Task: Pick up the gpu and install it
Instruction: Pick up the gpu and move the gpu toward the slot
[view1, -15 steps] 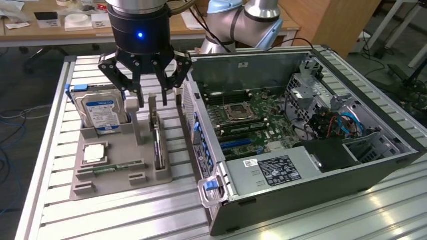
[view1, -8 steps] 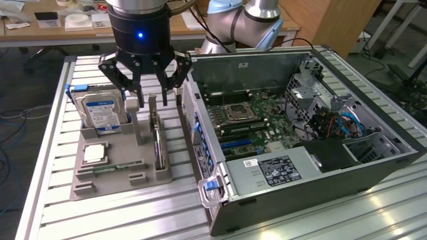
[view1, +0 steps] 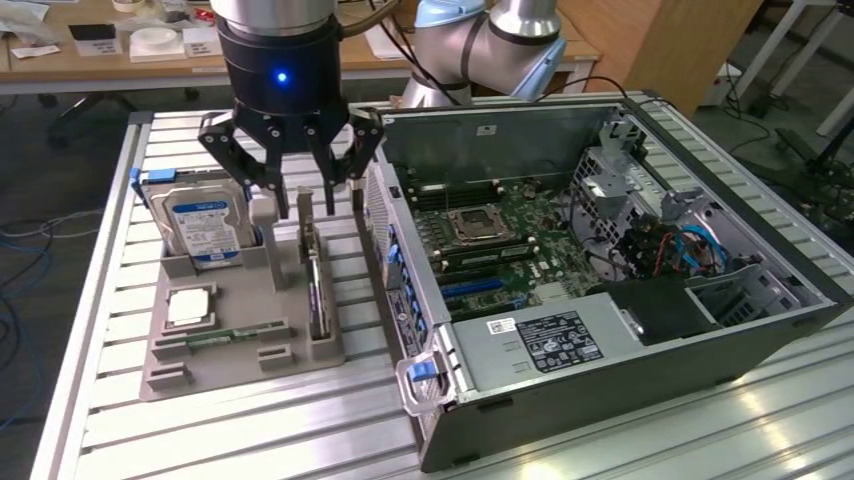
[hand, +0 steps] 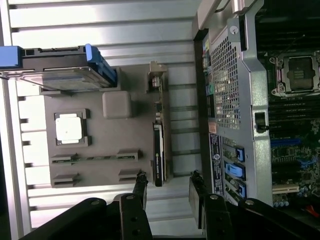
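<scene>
The gpu (view1: 314, 280) is a thin dark card standing on edge in a slot of the grey holder tray (view1: 200, 375). In the wrist view the gpu (hand: 158, 155) shows edge-on as a slim black strip. My gripper (view1: 310, 200) hangs just above the card's far end, open, with one finger on each side of it and nothing held. In the wrist view the gripper (hand: 169, 189) has the card's near end in line with the gap, closer to one of the fingers (hand: 141, 186).
The tray also holds a silver hard drive (view1: 203, 222) with a blue-white label, a CPU (view1: 191, 305) and a green memory stick (view1: 220, 335). The open computer case (view1: 747, 330) lies close beside the tray at the exterior view's right, motherboard (view1: 494, 240) exposed.
</scene>
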